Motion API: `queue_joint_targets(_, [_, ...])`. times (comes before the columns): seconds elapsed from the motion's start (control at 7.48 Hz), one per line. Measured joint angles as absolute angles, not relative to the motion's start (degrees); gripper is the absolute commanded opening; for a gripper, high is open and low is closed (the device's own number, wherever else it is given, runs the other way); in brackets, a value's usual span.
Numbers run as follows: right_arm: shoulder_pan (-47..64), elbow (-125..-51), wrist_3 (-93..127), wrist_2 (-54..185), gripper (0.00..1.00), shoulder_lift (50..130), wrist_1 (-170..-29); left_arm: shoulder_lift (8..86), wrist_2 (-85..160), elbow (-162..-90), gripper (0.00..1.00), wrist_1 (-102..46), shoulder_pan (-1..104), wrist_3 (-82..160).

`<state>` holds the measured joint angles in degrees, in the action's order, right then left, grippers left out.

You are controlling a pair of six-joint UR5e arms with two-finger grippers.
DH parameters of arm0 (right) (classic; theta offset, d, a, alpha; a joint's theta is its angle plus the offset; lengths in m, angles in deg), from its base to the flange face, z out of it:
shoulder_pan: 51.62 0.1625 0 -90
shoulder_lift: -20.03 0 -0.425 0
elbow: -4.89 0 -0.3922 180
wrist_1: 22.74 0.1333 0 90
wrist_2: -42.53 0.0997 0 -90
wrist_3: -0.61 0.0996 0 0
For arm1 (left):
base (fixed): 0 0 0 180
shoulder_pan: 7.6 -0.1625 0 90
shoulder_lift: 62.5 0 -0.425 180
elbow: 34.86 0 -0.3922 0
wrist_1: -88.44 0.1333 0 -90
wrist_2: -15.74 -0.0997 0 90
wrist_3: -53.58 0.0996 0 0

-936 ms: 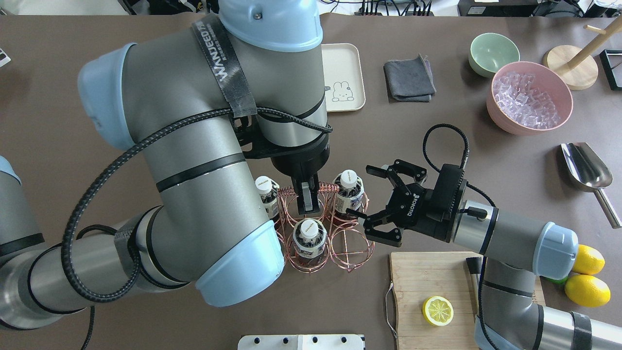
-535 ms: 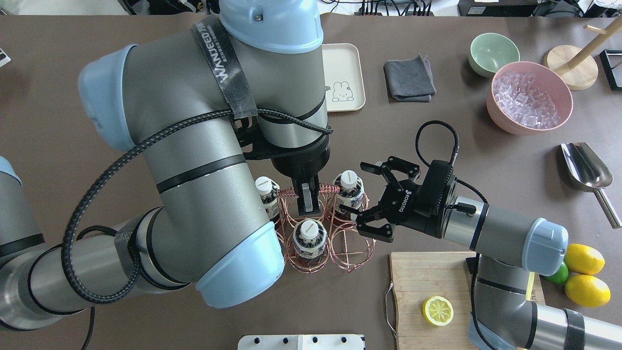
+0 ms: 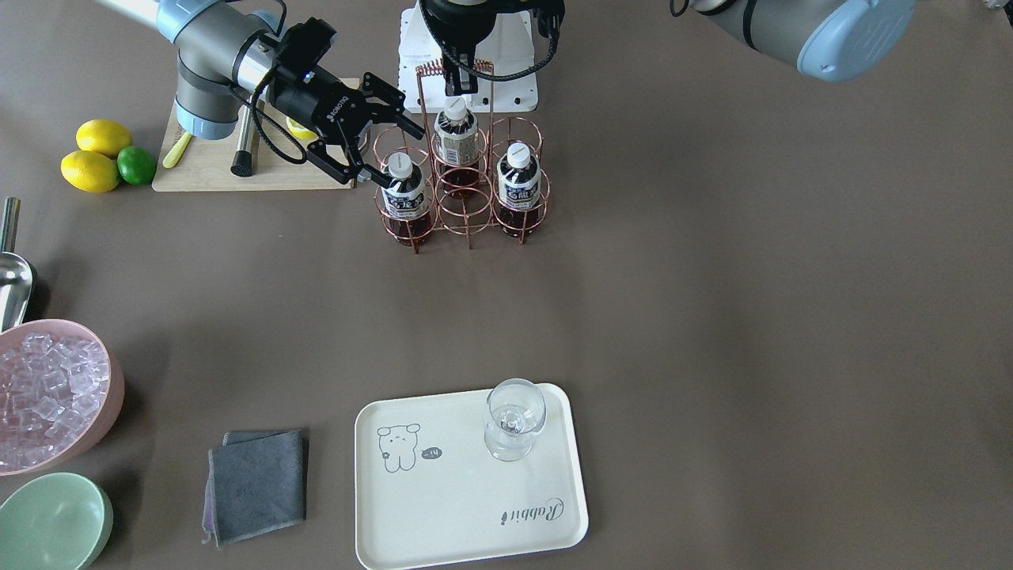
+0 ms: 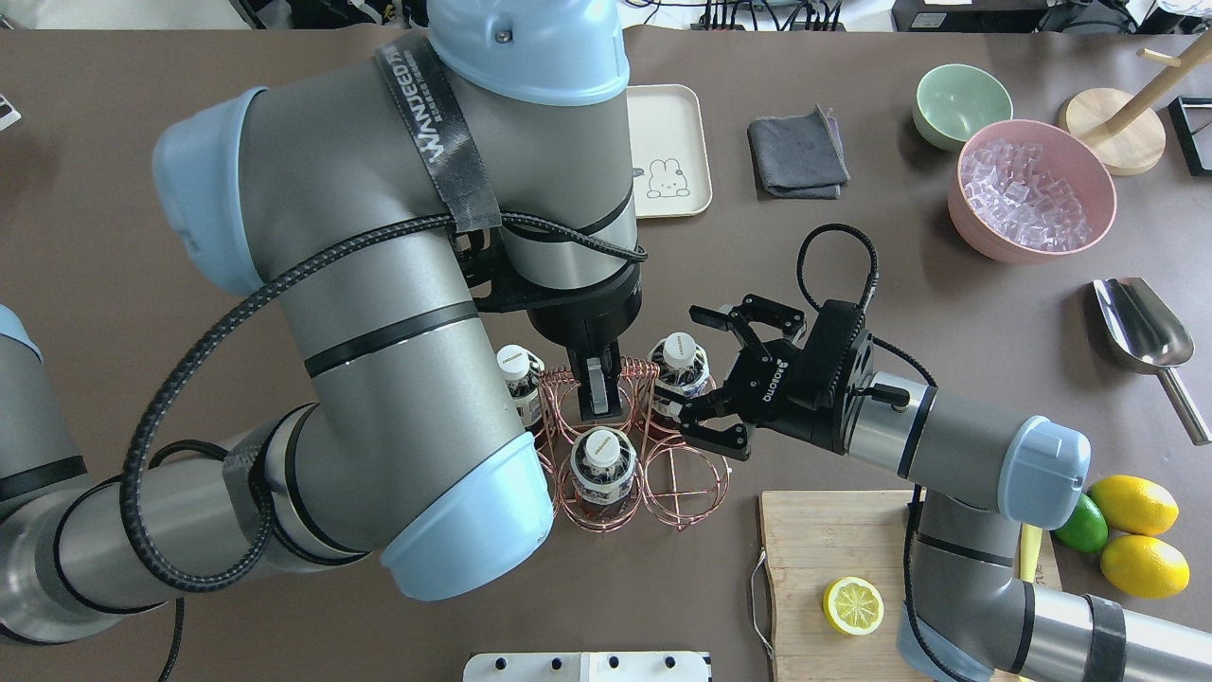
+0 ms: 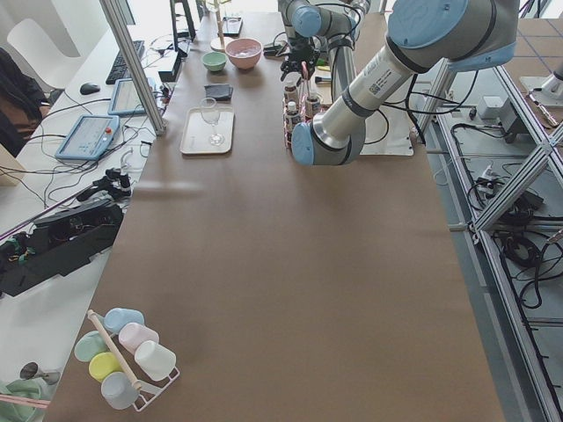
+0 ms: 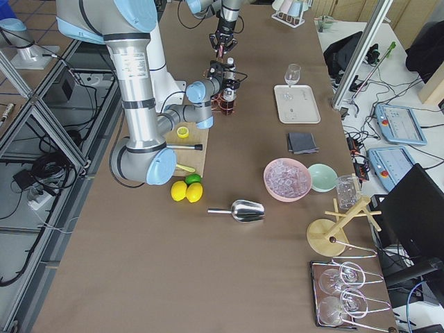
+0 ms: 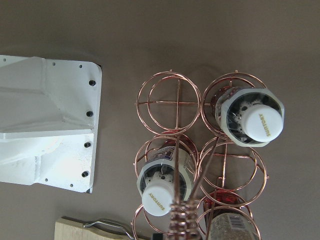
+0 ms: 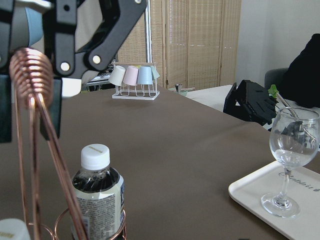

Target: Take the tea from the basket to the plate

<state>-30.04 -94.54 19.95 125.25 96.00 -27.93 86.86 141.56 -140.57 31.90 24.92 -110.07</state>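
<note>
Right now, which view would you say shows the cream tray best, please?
Exterior front-facing: the whole tray shows. Overhead, the left arm hides its left part; the right wrist view catches one corner; the side views show it small.

Rose-gold basket point(image 3: 467, 192), white-capped reddish-brown tea point(image 3: 404, 194), cream plate point(image 3: 467, 491), pink bowl point(image 4: 980, 237), green bowl point(image 4: 961, 104)

bright, even light, soft faint shadows, pictures mostly sharp, little glare.
</note>
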Motion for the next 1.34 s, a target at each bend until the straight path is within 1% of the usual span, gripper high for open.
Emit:
queue_joint_targets(0.13, [-30.01, -94.26, 20.02, 125.14, 0.65, 95.98, -27.93, 86.85, 141.54, -140.58, 0.0, 31.97, 24.92, -110.07])
queue_joint_targets(0.27, [-29.96, -94.09, 20.07, 125.09, 0.56, 95.97, -27.89, 86.84, 141.56, -140.66, 0.0, 32.0, 24.9, -110.07])
queue_joint_targets(0.53, [-29.87, -93.99, 20.05, 124.98, 0.0, 96.01, -27.84, 86.86, 141.56, -140.68, 0.0, 32.01, 24.72, -110.07])
queue_joint_targets(1.34, [-29.64, -95.17, 15.94, 122.87, 0.0, 96.79, -28.76, 86.84, 141.51, -140.5, 0.0, 32.03, 23.19, -110.07])
